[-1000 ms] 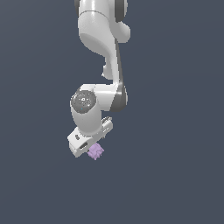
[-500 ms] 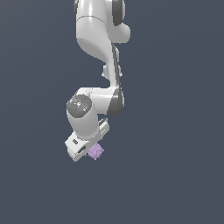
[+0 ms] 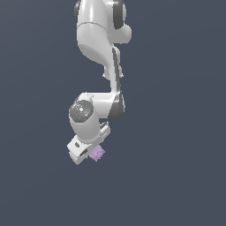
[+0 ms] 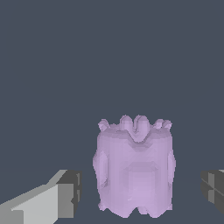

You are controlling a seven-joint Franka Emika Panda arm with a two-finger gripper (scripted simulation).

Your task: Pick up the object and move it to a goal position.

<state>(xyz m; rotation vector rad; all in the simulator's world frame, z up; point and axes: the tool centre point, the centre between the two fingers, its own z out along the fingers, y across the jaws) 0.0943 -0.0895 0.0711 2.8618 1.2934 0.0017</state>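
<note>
I see the object [image 4: 134,168] as a pale lilac lump, roughly cube-shaped, with scalloped bumps along its upper edge and ribbed sides. It sits between the gripper [image 4: 140,192] fingertips [image 4: 70,192], which stand spread apart with a gap on each side, touching nothing.
</note>
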